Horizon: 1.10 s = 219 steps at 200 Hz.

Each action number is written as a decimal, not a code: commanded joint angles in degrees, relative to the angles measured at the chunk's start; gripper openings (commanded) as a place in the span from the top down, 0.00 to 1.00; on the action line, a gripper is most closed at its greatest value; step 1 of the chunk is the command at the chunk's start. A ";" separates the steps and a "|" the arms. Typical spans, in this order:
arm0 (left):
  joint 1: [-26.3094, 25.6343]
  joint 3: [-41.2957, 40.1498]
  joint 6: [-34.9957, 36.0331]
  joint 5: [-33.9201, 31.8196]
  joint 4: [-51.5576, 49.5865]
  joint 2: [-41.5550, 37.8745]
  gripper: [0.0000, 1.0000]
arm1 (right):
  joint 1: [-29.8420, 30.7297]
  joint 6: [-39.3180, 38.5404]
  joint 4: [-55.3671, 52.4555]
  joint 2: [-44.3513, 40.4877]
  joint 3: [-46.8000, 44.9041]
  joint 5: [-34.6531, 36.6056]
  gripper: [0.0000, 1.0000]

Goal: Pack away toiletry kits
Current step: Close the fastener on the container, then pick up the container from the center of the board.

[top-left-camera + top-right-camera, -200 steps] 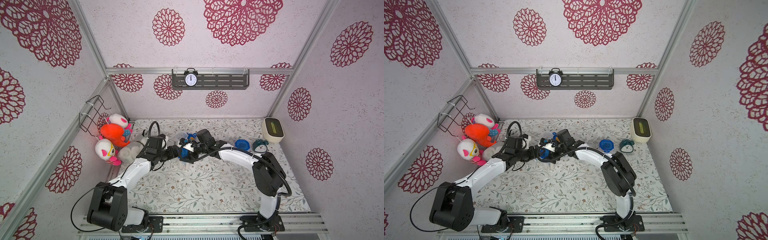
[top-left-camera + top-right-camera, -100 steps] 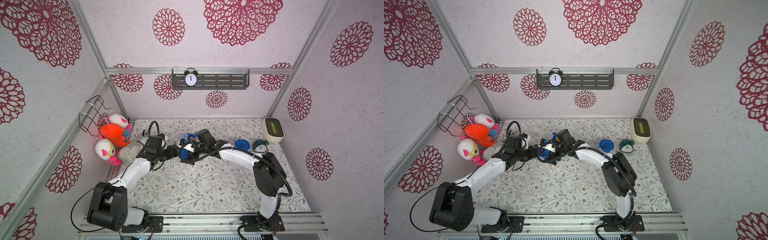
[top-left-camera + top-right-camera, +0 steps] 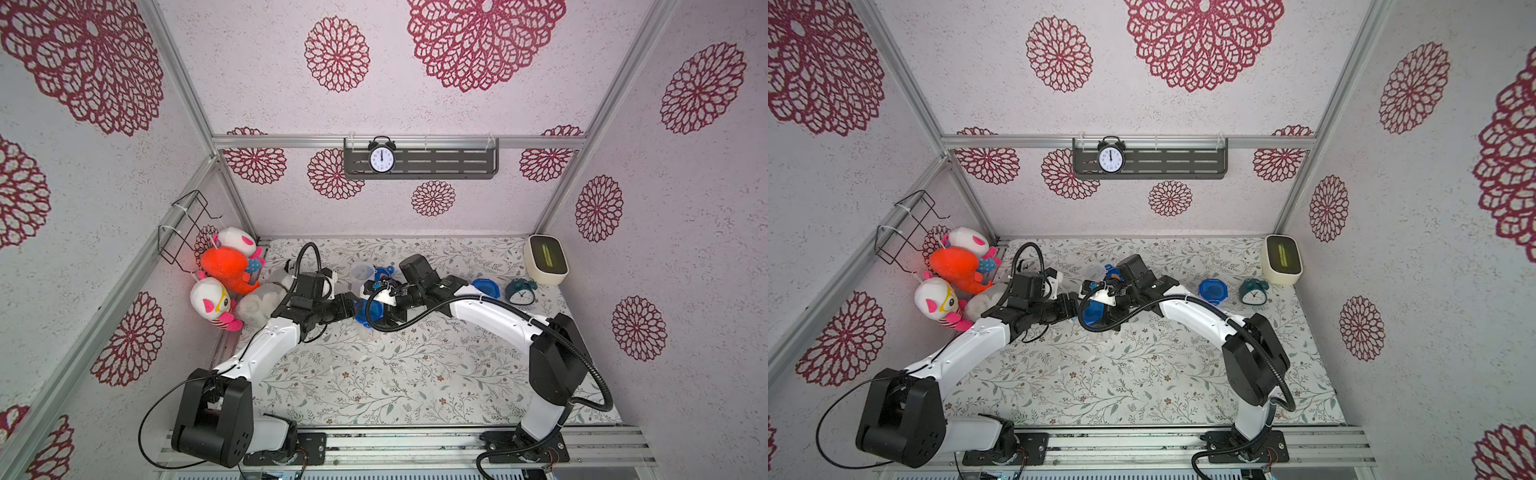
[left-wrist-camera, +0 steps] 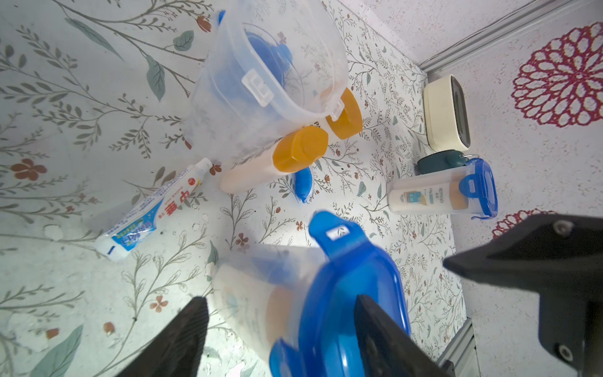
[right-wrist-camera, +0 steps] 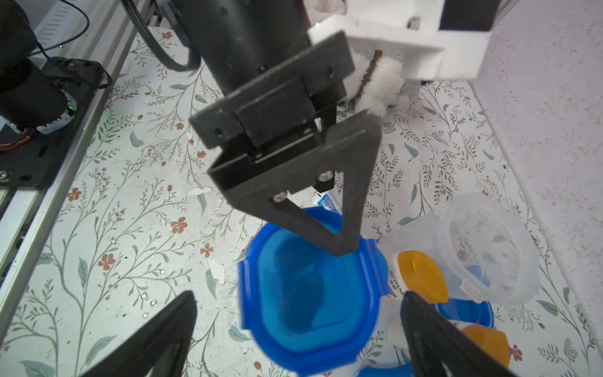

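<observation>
A lidded jar (image 4: pixel 257 290) is noted mid-table (image 3: pixel 374 374) between the arms, straddled by the left gripper (image 4: pixel 280 298); whether it is clamped cannot be told. The right gripper (image 5: pixel 298 293) is spread wide, clear of the blue lid (image 5: pixel 310 313). A toothpaste tube (image 4: pixel 150 209) and orange-capped bottle (image 4: pixel 293 150) are seen loose beside an open jar (image 4: pixel 261 81).

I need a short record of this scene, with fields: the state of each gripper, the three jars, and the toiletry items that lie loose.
left gripper: open, one fingertip at the rim of the blue lid
right gripper: open wide, empty, by the same lid
jar under grippers: clear, lid on
second jar: lidded, bottle inside, beside teal clock
third jar: lidless
loose on table: two orange-capped bottles, toothpaste tube
packing: not finished
</observation>
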 commanded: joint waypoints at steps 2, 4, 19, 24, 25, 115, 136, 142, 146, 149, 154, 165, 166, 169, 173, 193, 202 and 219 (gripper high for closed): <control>-0.32 -1.19 1.16 0.39 0.11 -1.27 0.25 | -0.79 -5.29 -6.96 2.60 4.77 -2.73 0.01; -0.28 -1.24 1.06 0.48 0.25 -1.27 0.25 | -0.86 -5.40 -7.16 2.83 5.07 -2.82 0.01; -0.34 -1.93 0.08 0.87 1.82 -1.03 0.24 | -1.05 -5.39 -7.72 4.10 6.48 -3.53 0.01; -0.37 -2.24 -0.21 1.15 2.44 -0.88 0.24 | -1.05 -5.34 -8.05 4.52 7.05 -3.61 0.01; -0.31 -2.27 -0.22 1.18 2.53 -0.86 0.23 | -1.05 -5.33 -8.09 4.58 7.18 -3.66 0.01; -0.66 -1.94 -1.20 2.44 4.54 2.15 0.24 | -3.09 -6.06 -14.32 11.67 16.00 -8.43 0.01; -0.68 -1.99 -1.25 2.44 4.43 2.07 0.24 | -3.08 -7.12 -17.99 13.69 18.09 -9.61 0.01; -0.66 -2.04 -1.20 2.38 4.43 2.05 0.24 | -3.07 -7.03 -18.67 14.18 18.25 -9.80 0.01; -0.60 -2.04 -1.21 2.35 4.30 2.00 0.24 | -3.08 -6.88 -19.16 14.52 18.37 -9.97 0.01; -0.62 -2.04 -1.20 2.28 4.32 1.99 0.24 | -3.00 -6.63 -19.45 14.73 18.46 -10.07 0.01; -0.68 -1.98 -1.25 2.31 4.21 1.98 0.24 | -2.91 -6.15 -19.70 14.82 18.52 -10.33 0.01; -0.64 -2.02 -1.27 2.31 4.15 1.98 0.24 | -2.66 -4.70 -19.05 14.63 17.81 -10.68 0.01; -0.66 -2.03 -1.23 2.33 4.13 1.98 0.24 | -2.65 -4.48 -18.91 14.60 17.66 -10.71 0.01; -0.68 -2.04 -1.25 2.30 4.11 1.98 0.24 | -2.47 -4.11 -18.45 14.43 17.31 -10.70 0.01; -0.60 -1.96 -1.27 2.23 4.03 1.98 0.24 | -2.39 -3.62 -17.80 14.13 16.67 -10.50 0.01; -0.61 -1.95 -1.14 2.10 3.72 1.90 0.24 | -1.93 -0.21 -14.24 12.76 14.20 -9.00 0.02; -0.67 -1.95 -1.14 2.00 3.54 1.87 0.24 | -1.87 1.51 -12.10 11.78 12.99 -7.72 0.06; -0.59 -1.95 -1.13 1.91 3.55 1.98 0.24 | -1.46 2.92 -9.48 10.17 11.27 -4.22 0.12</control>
